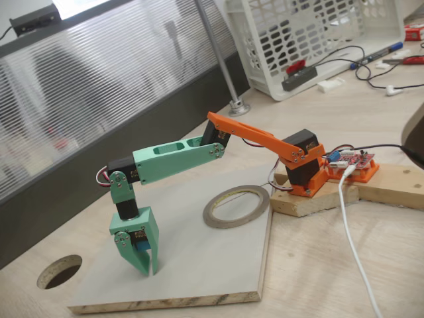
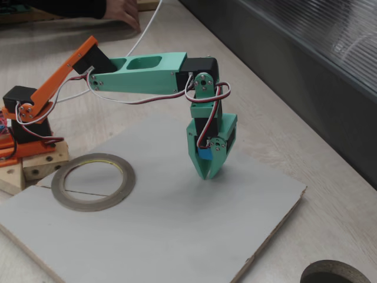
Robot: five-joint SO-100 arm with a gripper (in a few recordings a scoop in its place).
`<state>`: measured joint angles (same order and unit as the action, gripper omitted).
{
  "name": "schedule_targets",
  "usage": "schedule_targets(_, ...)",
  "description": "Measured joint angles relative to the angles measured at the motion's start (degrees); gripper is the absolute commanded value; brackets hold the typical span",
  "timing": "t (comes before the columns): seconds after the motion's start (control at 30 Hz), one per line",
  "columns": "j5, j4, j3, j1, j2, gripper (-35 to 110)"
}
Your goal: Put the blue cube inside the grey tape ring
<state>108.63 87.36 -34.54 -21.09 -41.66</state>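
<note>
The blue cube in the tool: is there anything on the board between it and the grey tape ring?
Nothing visible. The tool holds the blue cube above the grey board. Between it and the tape ring there is only bare board in both fixed views. The round hole lies off the board, on the other side.

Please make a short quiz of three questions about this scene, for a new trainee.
1. True or false: the blue cube lies inside the grey tape ring.
2. What does the hand hold? A) a pen B) the blue cube C) nothing
3. Fill in: the ring lies flat on the grey ____.

Key: 1 false; 2 B; 3 board.
</note>
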Motion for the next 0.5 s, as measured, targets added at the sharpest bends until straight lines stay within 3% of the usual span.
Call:
schedule_targets(0.33, 0.0, 0.3, 0.0, 0.1, -0.8, -1)
schedule_targets(0.5, -0.2, 0.4, -0.8, 1.0, -10.8, -1)
